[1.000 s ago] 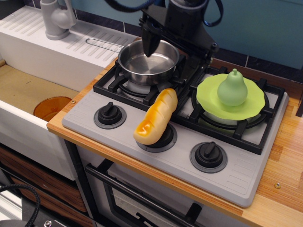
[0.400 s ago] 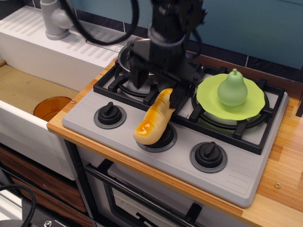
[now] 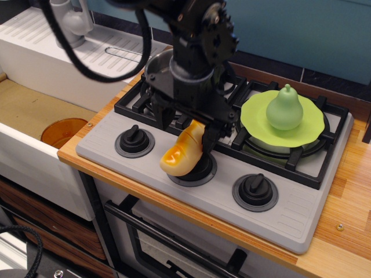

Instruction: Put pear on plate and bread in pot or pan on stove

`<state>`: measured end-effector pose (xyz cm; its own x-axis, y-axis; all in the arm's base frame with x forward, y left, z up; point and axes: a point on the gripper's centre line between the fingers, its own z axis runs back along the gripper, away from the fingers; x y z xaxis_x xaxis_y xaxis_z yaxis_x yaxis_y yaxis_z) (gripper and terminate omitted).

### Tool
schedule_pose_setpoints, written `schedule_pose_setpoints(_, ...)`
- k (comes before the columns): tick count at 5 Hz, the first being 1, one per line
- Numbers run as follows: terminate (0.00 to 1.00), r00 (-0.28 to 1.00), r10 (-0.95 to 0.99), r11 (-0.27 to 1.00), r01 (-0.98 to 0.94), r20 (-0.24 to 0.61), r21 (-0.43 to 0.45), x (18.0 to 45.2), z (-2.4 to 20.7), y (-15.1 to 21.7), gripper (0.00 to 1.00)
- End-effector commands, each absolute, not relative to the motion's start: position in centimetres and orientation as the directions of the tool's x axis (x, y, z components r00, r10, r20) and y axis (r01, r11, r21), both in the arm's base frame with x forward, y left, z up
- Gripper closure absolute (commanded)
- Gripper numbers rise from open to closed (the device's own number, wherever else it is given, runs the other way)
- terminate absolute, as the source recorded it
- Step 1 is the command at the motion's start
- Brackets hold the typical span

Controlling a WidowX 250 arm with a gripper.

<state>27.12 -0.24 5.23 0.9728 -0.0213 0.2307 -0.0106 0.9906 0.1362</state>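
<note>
The yellow-orange bread [image 3: 178, 155] lies across the middle knob at the front of the grey stove [image 3: 290, 211]. My gripper [image 3: 186, 127] has come down over the bread's far end, open, with one finger on each side of it [image 3: 210, 134]. The steel pot [image 3: 152, 65] stands on the back-left burner, mostly hidden behind my arm, with only its left rim showing. The pale-green pear [image 3: 284, 109] stands upright on the lime-green plate [image 3: 310, 128] on the right burner.
Black knobs sit at front left [image 3: 134, 141] and front right [image 3: 255, 191]. A sink basin [image 3: 29, 110] with an orange cup [image 3: 62, 132] lies left, with a grey faucet [image 3: 69, 23] behind it. Wooden counter [image 3: 351, 191] runs along the right.
My gripper has moved from above the pot forward and down, and now straddles the bread's far end. The bread has shifted slightly left and forward.
</note>
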Motion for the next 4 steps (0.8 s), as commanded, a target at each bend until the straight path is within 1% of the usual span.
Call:
schedule_pose_setpoints(1,0.00,0.958,-0.025,0.993,-0.009,0.286,0.119,27.76,5.64,-0.82,0.00)
schedule_pose_setpoints(2,0.00,0.958,-0.024,0.995,-0.004,0.284,0.097,27.99,4.91,-0.96,0.00)
schedule_pose_setpoints(3,0.00,0.959,-0.014,0.996,-0.013,0.284,0.093,28.10,4.69,-1.25,1.00)
schedule_pose_setpoints(4,0.00,0.962,-0.012,0.996,-0.013,0.274,0.090,28.22,5.01,-1.39,1.00)
